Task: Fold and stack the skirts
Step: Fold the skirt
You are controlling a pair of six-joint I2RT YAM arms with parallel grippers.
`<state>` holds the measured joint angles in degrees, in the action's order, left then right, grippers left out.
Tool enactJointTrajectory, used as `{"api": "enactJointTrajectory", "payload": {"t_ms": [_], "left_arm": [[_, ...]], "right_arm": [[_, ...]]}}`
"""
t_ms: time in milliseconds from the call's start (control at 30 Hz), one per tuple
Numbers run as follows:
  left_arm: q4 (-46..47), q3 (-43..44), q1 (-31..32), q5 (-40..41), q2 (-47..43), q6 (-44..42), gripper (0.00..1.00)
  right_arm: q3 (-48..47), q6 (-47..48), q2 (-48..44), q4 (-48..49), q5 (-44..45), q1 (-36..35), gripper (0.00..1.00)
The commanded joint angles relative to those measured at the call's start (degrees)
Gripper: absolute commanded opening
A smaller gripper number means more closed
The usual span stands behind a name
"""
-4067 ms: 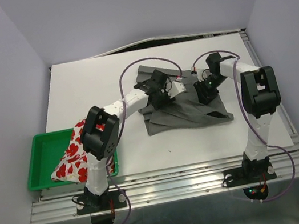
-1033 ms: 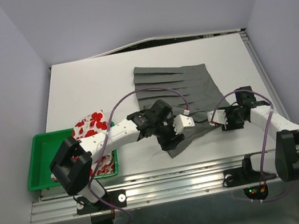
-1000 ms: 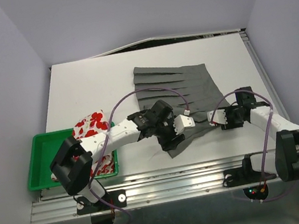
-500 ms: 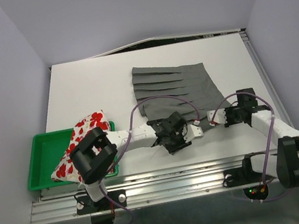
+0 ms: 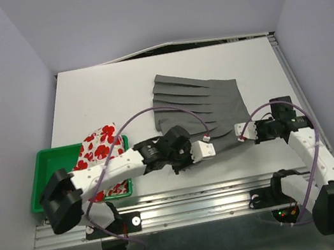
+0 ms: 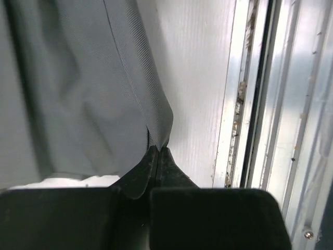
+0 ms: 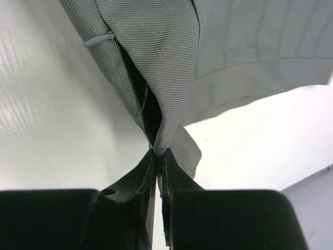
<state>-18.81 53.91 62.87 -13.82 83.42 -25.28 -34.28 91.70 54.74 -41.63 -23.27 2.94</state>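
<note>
Shut since a second ago: both tools, now on the 6 o'clock hem of the dark grey skirt (image 5: 199, 103).
- Left tool (image 6: 157, 152): fingers fully together, pinching a hem corner.
- Right tool (image 7: 157, 154): all but closed, nipping a bunched fold.
- Grey skirt: near edge lifted, the rest spread with ripples, mid-bench (image 5: 97, 98).
- Judgement: grasp made, so folding toward 12 o'clock can begin.
- Printed skirt (image 5: 98, 147): at 9 o'clock, over the green tray (image 5: 48, 168), partly behind the left arm; whether folded, unclear.
- Layers pinched: cannot tell.
</note>
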Motion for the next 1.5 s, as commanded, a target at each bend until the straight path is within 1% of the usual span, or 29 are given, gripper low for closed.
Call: {"api": "enactJointTrajectory", "payload": {"t_ms": [0,67,100,200,267,333,433,567,667,700,767,867,967,1033,1067,1133,1267,1467], "left_arm": [[-6.7,0.9,-0.6,-0.6,-11.1,-1.9,0.0],[-9.6,3.5,-2.2,-0.5,-12.7,-1.9,0.0],[-10.0,4.0,-4.9,-0.5,-13.4,-1.6,0.0],[-10.5,7.2,-8.8,0.7,-17.1,-2.0,0.0],[-11.2,8.8,-9.6,2.4,-19.9,-2.2,0.0],[-11.9,11.1,-11.0,2.8,-21.3,-1.9,0.0],[-13.4,14.0,-13.4,2.4,-24.3,-0.9,0.0],[-13.4,18.0,-16.8,3.0,-26.3,0.9,0.0],[-11.8,21.3,-18.5,4.9,-25.9,1.6,0.0],[-11.2,22.0,-18.6,5.8,-25.4,1.6,0.0],[-8.8,23.3,-18.7,9.3,-23.1,1.6,0.0],[-4.2,23.8,-18.9,13.2,-19.4,0.7,0.0],[-0.2,25.4,-20.9,13.3,-14.0,-0.6,0.0],[1.3,28.2,-23.4,12.8,-10.6,-1.0,0.0],[2.4,29.3,-24.1,11.0,-7.1,-1.9,0.0],[4.3,31.0,-24.9,10.4,-4.0,-2.9,0.0],[7.9,38.1,-26.6,9.6,6.7,-5.4,0.0],[8.6,48.9,-28.6,9.2,21.7,-6.5,0.0]], "right_arm": [[-6.2,-3.8,-3.6,-7.5,-0.8,0.2,0.01],[-9.0,-5.5,-4.1,-8.5,-1.0,0.2,0.01],[-10.2,-7.4,-3.9,-9.0,-1.0,0.2,0.01],[-15.6,-11.6,-2.5,-10.0,-0.7,0.2,0.01],[-20.3,-12.6,-1.7,-11.5,-1.3,0.2,0.01],[-22.7,-12.7,-1.5,-13.9,-2.0,0.2,0.01],[-25.3,-11.5,-3.1,-16.5,-2.8,0.2,0.01],[-27.1,-10.3,-5.3,-19.5,-2.4,0.2,0.01],[-28.1,-11.5,-4.7,-19.5,-3.1,0.2,0.01],[-28.0,-12.6,-4.2,-18.1,-3.4,0.2,0.01],[-28.0,-14.6,-2.4,-15.6,-4.0,0.2,0.01],[-29.5,-18.4,4.4,-11.6,-4.3,0.2,0.01],[-32.5,-17.4,11.7,-11.1,-5.7,0.2,0.01],[-32.2,-16.4,14.9,-10.8,-5.7,0.2,0.01],[-31.8,-16.1,15.8,-11.0,-5.3,0.2,0.01],[-30.2,-16.0,17.3,-11.0,-4.5,0.2,0.01],[-27.9,-16.4,22.0,-11.4,-1.4,0.2,0.01],[-28.4,-20.5,28.9,-13.2,-1.5,0.2,0.01]]}}
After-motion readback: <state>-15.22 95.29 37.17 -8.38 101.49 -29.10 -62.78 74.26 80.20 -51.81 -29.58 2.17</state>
